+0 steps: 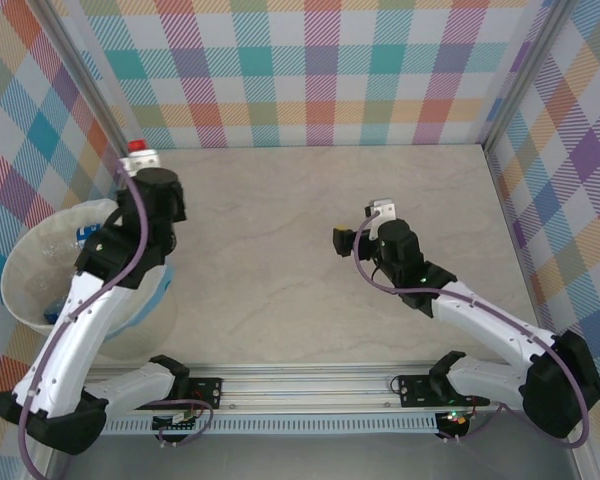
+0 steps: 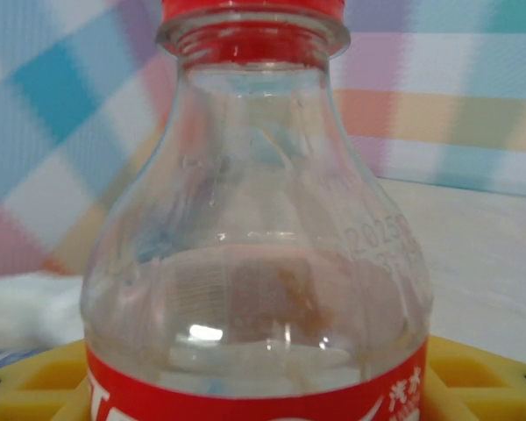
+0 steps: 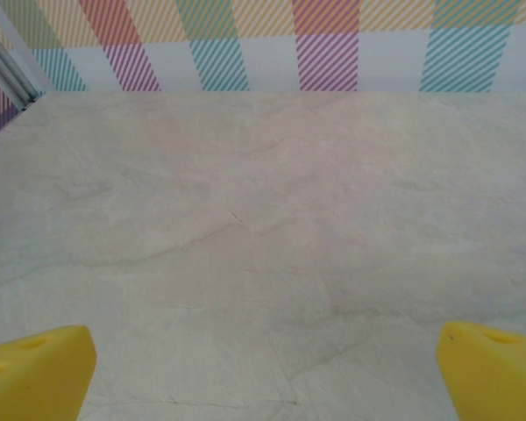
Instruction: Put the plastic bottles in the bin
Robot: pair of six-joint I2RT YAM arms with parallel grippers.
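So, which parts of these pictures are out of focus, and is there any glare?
Left wrist view: the bottle is close and fairly sharp, with small white glints low on it; the wall behind is blurred. Right wrist view: the table is sharp, the yellow fingertips soft. Top view: even light, faint shadows, no glare.

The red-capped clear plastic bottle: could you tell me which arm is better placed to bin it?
Left: the left hand grips the red-capped clear plastic bottle near the round cream-white plastic bin; the right hand hangs open mid-table.
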